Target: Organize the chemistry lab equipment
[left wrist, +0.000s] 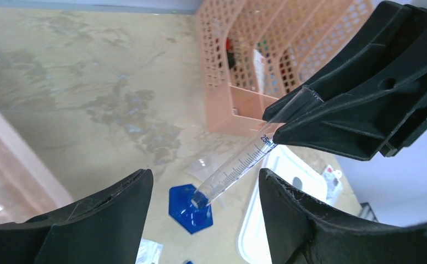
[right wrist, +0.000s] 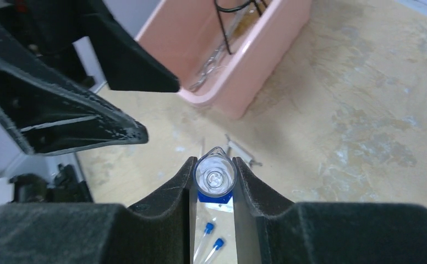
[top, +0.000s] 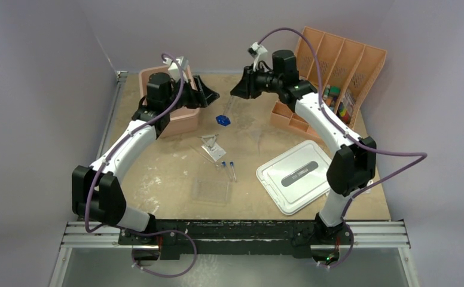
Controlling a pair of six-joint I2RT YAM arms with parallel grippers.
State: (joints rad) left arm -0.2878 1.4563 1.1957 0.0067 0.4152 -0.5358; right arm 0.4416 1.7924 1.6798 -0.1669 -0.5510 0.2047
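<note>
Two blue-capped thin tubes (top: 232,167), one blue-based glass piece (top: 222,120), one clear plastic tray (top: 211,191), one white lid (top: 294,175), one pink bin (top: 180,124), perhaps one wire triangle (top: 213,147).

Top looks down; wrists closely share cylinder (left wrist: 230,171).

Your left gripper (top: 210,97) and right gripper (top: 237,91) face each other near the far edge, tips close but apart. The blue-based glass piece (top: 222,120) shows just on the near side of the gap; you can't tell from up here whether either gripper holds it. Pink bin (top: 182,122) is beside your left wrist, orange divided rack (top: 337,60) far right. Mid-table (top: 158,173): small loose lab items (top: 213,147), blue-capped thin tubes (top: 229,168), clear plastic tray (top: 211,191). White lid (top: 294,175) lies by your right arm.
</note>
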